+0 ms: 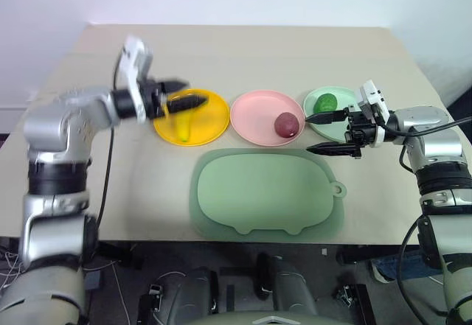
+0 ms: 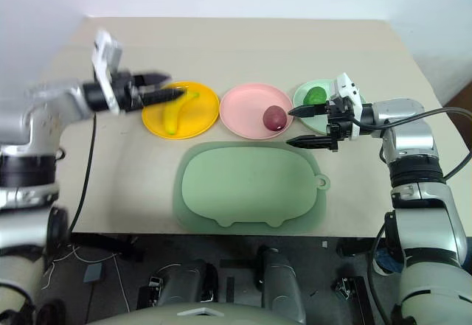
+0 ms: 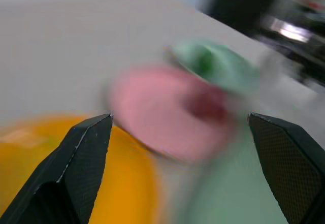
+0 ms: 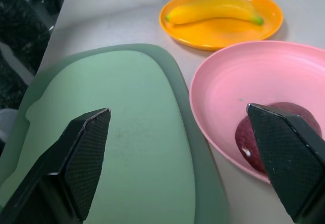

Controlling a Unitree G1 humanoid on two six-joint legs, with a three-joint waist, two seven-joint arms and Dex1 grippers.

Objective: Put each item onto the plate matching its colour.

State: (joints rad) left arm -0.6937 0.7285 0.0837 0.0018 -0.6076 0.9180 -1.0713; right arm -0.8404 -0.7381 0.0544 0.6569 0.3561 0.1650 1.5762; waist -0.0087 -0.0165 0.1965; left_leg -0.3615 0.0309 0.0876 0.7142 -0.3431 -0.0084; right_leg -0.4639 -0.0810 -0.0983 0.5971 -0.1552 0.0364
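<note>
The yellow banana point(image 1: 183, 124) lies on the orange-yellow plate point(image 1: 212, 119). Beside it, the dark red fruit point(image 1: 287, 124) rests on the pink plate point(image 1: 254, 110), and the bumpy green fruit point(image 1: 325, 103) sits on the mint green plate point(image 1: 345, 94). My left gripper point(image 1: 196, 93) hovers open and empty above the yellow plate's back edge, pointing toward the pink plate. The right gripper point(image 1: 323, 133) is open and empty too, level at the near edge of the green plate and pointing at the red fruit point(image 4: 292, 111).
A large sage-green pig-shaped mat point(image 1: 265, 192) lies in front of the plates, near the table's front edge. Bare tabletop point(image 1: 243, 52) stretches behind the plates.
</note>
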